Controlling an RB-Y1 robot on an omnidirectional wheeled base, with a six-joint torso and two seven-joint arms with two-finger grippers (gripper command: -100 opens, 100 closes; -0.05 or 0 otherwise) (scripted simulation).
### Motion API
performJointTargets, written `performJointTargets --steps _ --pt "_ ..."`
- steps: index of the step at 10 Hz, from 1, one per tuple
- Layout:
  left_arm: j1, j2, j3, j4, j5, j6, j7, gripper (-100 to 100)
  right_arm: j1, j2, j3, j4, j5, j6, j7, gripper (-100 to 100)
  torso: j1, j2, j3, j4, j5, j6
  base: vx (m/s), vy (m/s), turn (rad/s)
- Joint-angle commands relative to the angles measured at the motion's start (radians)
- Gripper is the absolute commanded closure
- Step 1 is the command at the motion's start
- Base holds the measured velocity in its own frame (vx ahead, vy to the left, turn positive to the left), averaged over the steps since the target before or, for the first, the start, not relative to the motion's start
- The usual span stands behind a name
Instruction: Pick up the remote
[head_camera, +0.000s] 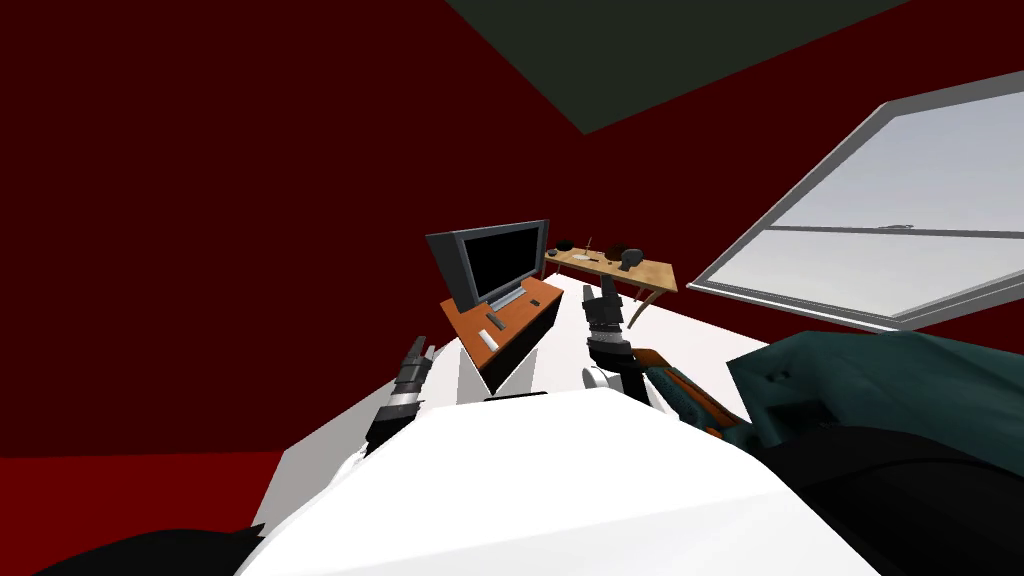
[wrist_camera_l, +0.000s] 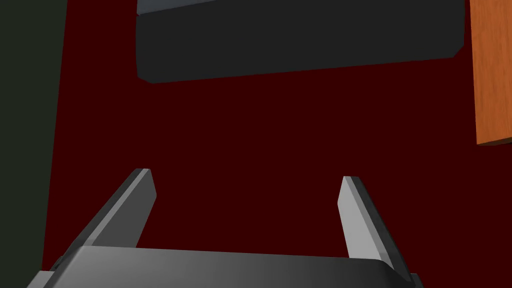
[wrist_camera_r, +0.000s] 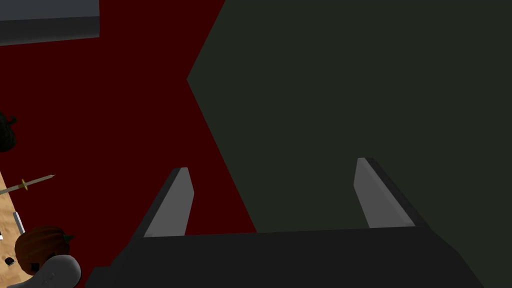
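An orange-topped TV stand (head_camera: 510, 325) carries a flat TV (head_camera: 492, 260). On the stand's near end lie a slim dark piece (head_camera: 495, 322) and a small white piece (head_camera: 488, 340); I cannot tell which one is the remote. My left gripper (head_camera: 420, 349) hangs short of the stand's near corner, open with nothing between its fingers. In the left wrist view the open left gripper (wrist_camera_l: 247, 176) faces a dark red wall, with the TV's dark body (wrist_camera_l: 300, 40) and the stand's orange edge (wrist_camera_l: 492, 70) beyond. My right gripper (head_camera: 606, 292) (wrist_camera_r: 273, 165) is raised right of the stand, open and holding nothing.
A light wooden table (head_camera: 655, 272) with several small dark objects stands behind the TV stand. A large window (head_camera: 880, 240) fills the right wall. A teal padded seat (head_camera: 880, 380) lies close on my right. White floor (head_camera: 690, 340) runs between the seat and the stand.
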Motion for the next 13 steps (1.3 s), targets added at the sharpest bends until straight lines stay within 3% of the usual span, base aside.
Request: performJointTargets --steps 1,2,5,7,8,10,13 --pt "-0.004 0.005 0.004 0.028 -0.003 -0.007 0.004 -100 0.0 0.0 0.0 0.0 0.0 0.0 0.0 0 0.0 0.0 0.0 0.0 0.0 0.0 0.0 -0.017 0.007" --pt "0.023 0.026 0.007 0.069 -0.029 -0.01 0.026 -100 0.0 0.0 0.0 0.0 0.0 0.0 0.0 0 0.001 -0.001 0.0 0.0 0.0 0.0 0.007 -0.032 -0.16" --pt "0.049 0.047 0.011 0.119 -0.055 -0.015 0.048 -100 0.0 0.0 0.0 0.0 0.0 0.0 0.0 0 0.0 -0.001 -0.001 0.0 0.0 0.0 0.007 -0.038 -0.117" --pt "0.098 0.089 0.017 0.208 -0.11 -0.024 0.095 -100 0.0 0.0 0.0 0.0 0.0 0.0 0.0 0 0.0 -0.002 -0.001 0.0 0.0 0.0 0.022 -0.07 -0.234" --pt "0.098 0.089 0.017 0.222 -0.11 -0.024 0.095 -100 0.0 0.0 0.0 0.0 0.0 0.0 0.0 0 -0.002 -0.002 -0.001 -0.001 0.0 0.0 0.021 -0.053 -0.086" --pt "0.14 0.13 0.02 0.305 -0.169 -0.034 0.145 -100 0.0 0.0 0.0 0.0 0.0 0.0 0.0 0 -0.001 -0.003 -0.002 -0.001 0.0 0.0 0.053 -0.068 -0.238" --pt "0.158 0.151 0.02 0.394 -0.198 -0.039 0.171 -100 0.0 0.0 0.0 0.0 0.0 0.0 0.0 0 -0.002 -0.005 -0.003 -0.001 0.0 0.0 0.055 -0.058 -0.151"
